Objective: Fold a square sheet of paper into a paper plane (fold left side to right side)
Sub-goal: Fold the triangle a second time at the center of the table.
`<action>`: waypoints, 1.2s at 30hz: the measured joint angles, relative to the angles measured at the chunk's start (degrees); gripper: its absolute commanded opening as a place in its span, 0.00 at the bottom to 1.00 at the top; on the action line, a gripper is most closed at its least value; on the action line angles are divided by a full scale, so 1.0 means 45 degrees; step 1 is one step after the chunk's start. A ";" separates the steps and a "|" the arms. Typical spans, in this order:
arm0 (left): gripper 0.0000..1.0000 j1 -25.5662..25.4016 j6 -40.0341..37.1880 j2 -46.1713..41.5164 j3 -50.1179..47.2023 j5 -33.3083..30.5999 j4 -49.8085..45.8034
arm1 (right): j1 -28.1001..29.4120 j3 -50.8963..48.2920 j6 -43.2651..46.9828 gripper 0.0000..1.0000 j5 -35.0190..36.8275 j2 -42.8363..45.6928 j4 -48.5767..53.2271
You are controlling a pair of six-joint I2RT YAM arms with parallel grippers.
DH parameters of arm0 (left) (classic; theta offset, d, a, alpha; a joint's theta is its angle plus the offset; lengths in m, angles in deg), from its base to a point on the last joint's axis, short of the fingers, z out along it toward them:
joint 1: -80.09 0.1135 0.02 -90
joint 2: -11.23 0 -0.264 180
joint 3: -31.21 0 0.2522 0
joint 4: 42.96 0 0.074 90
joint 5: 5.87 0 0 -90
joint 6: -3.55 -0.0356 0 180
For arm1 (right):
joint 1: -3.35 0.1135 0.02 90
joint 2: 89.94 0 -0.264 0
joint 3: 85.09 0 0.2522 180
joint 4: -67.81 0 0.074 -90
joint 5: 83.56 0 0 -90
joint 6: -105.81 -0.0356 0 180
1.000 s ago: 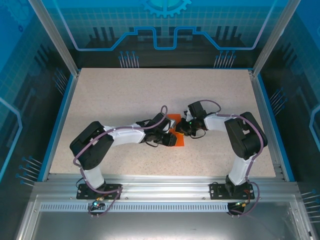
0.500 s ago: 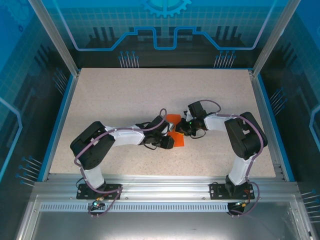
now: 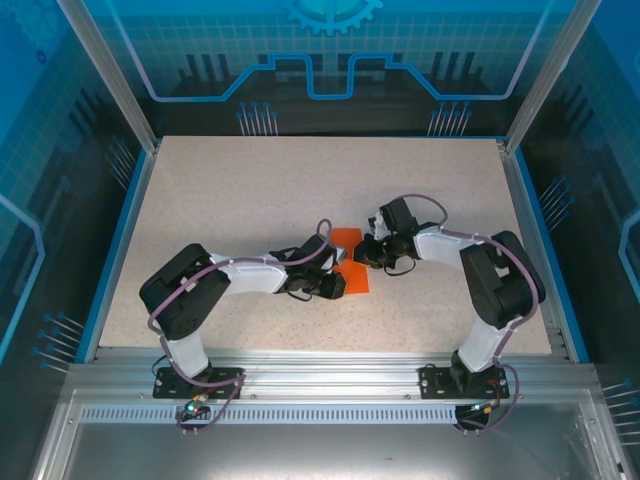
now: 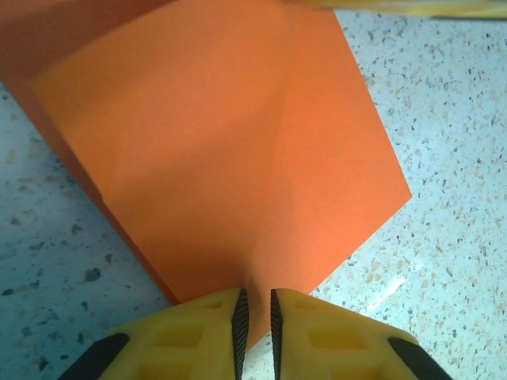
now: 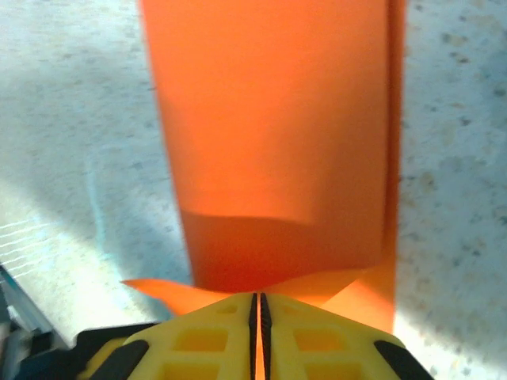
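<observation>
On the speckled table (image 3: pixel 250 190), the left gripper (image 3: pixel 333 286) lies low just left of centre, its yellow fingers (image 4: pixel 198 332) drawn almost together on the near corner of the square sheet of paper (image 3: pixel 355 281). The orange sheet (image 4: pixel 230 142), already creased, lies mostly flat between the two arms. On its right, the right gripper (image 3: pixel 366 252) is closed on the sheet's edge (image 5: pixel 277 119), which curls up from the table into its pressed fingertips (image 5: pixel 230 324).
</observation>
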 measured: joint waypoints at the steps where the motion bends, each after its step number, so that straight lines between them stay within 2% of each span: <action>1: 0.20 -0.0015 0.0005 0.0000 -0.0005 -0.0039 0.0000 | 0.0000 -0.0063 0.0083 0.10 -0.0102 0.0291 0.0063; 5: 0.19 -0.0058 0.0005 0.0000 -0.0010 -0.0136 0.0005 | 0.0107 -0.0452 0.0233 0.10 -0.0510 0.1030 0.0083; 10: 0.18 -0.0087 0.0005 0.0000 -0.0010 -0.0223 0.0000 | 0.0831 -0.0884 0.0073 0.11 -0.0651 0.1020 0.0083; 23: 0.17 -0.0175 0.0000 0.0000 -0.0010 -0.0476 -0.0044 | 0.1399 -0.0539 -0.0355 0.12 -0.0559 -0.0612 -0.0194; 36: 0.17 -0.0199 0.0005 0.0000 -0.0010 -0.0568 -0.0049 | 0.1399 0.0194 -0.0340 0.12 0.0155 -0.1069 0.0243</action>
